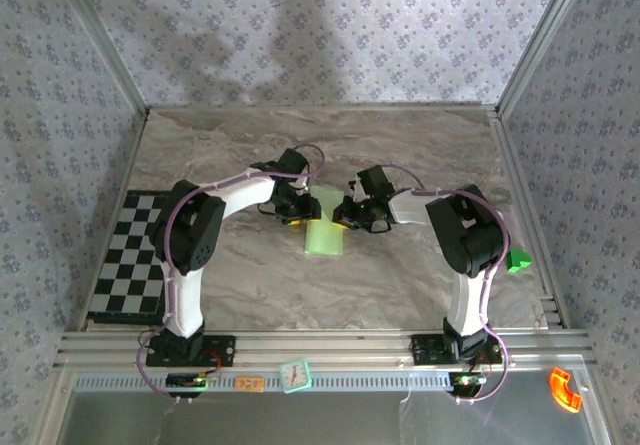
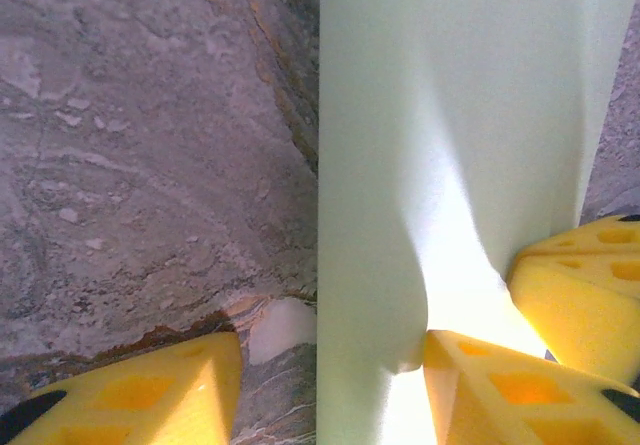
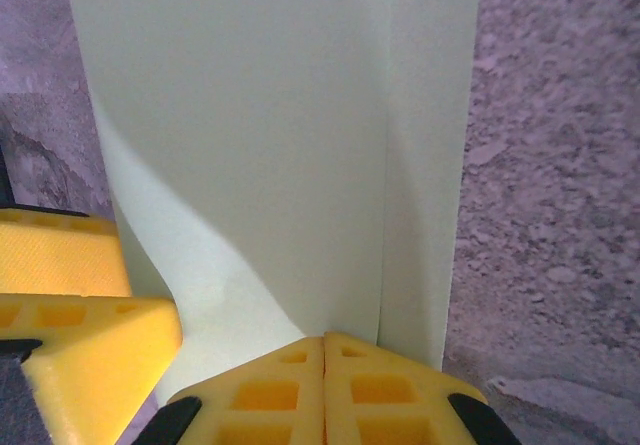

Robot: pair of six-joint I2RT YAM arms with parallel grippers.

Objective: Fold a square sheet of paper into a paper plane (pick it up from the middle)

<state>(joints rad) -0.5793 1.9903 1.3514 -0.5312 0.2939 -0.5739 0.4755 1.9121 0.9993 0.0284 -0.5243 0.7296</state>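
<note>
Foreground: my right gripper (image 3: 325, 350), pressed together, sits on the right side of the square sheet of paper (image 3: 260, 135). My left gripper (image 2: 330, 360) stands spread astride the left edge. The sheet's long axis runs straight ahead, mid-table (image 1: 400, 275).

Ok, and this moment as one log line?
left gripper: open, paper edge between fingers | right gripper: shut on paper | paper: pale green, folded lengthwise, no pointed nose yet
</note>
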